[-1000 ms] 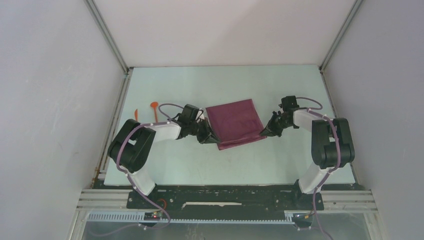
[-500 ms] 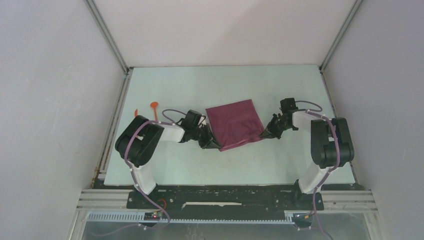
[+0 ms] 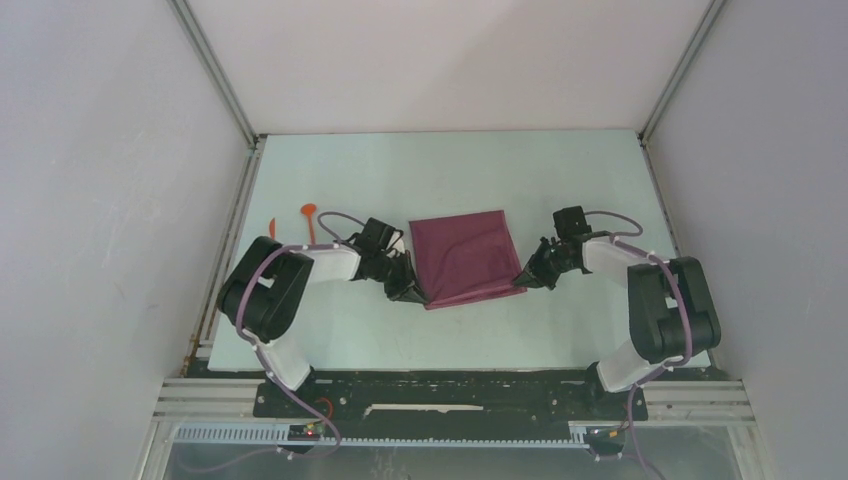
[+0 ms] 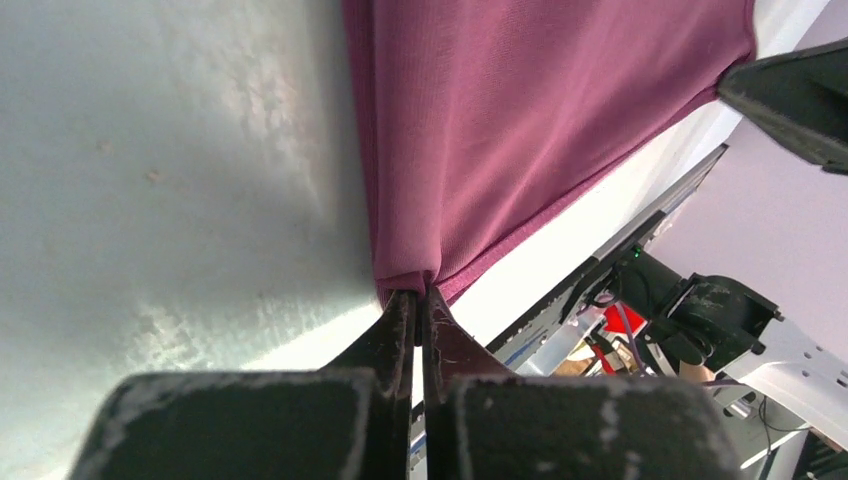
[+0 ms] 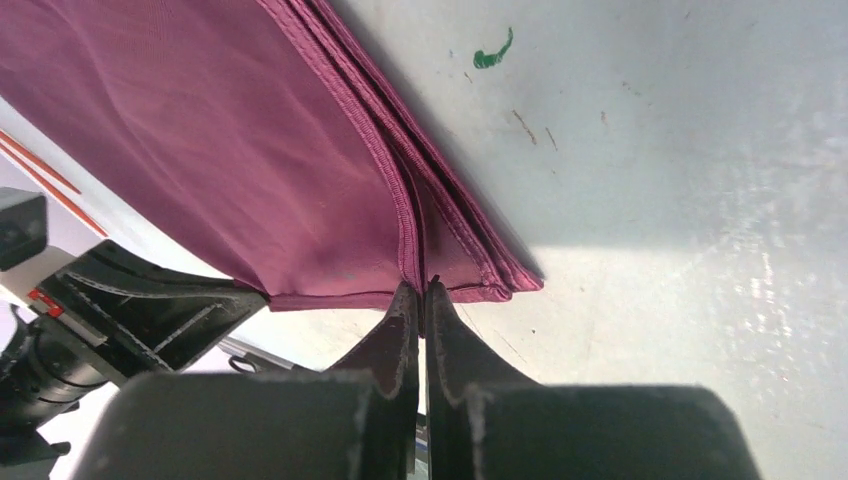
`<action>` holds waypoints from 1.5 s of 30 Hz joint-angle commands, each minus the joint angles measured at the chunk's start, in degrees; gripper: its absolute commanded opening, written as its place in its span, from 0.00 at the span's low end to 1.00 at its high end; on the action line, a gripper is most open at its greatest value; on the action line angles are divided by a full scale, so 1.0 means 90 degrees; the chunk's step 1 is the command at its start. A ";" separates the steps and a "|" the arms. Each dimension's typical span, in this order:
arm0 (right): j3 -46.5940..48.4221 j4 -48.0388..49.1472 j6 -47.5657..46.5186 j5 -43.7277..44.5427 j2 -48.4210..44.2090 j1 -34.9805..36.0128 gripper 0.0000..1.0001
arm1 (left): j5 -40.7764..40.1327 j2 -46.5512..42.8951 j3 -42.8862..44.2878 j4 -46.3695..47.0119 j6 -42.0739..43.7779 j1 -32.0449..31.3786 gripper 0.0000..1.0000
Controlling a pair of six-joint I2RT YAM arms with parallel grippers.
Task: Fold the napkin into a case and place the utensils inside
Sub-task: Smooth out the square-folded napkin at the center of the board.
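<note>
L gripper (image 3: pixel 409 293) shut tight on napkin (image 3: pixel 465 258) near-left corner, R gripper (image 3: pixel 525 279) on near-right; near edge spans btwn them.

A robotics lab test cell is indicated by a pale worktop (image 3: pixel 450 170) enclosed in plain white panels (image 3: pixel 100 200) and aluminium framing (image 3: pixel 215 70).

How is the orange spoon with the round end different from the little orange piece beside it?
The orange plastic spoon has a round end and looks longer; the thin orange plastic sliver looks shorter, with no round end showing. The sliver lies further left on the table. Both are bright orange, lying untouched.
</note>
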 commanded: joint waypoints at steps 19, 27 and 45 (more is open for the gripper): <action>0.1021 -0.0862 -0.0924 -0.0002 -0.0311 -0.0238 0.00 | -0.0024 -0.1304 0.0212 -0.0369 -0.0425 -0.0595 0.00; 0.1021 -0.0905 -0.1050 0.0162 -0.0167 -0.0349 0.00 | 0.0061 -0.0807 -0.0294 0.0349 -0.0635 -0.0744 0.00; 0.1355 -0.1967 -0.2190 0.1312 -0.0634 -0.0387 0.49 | 0.0743 -0.2144 -0.0671 -0.0356 0.0245 -0.0673 0.61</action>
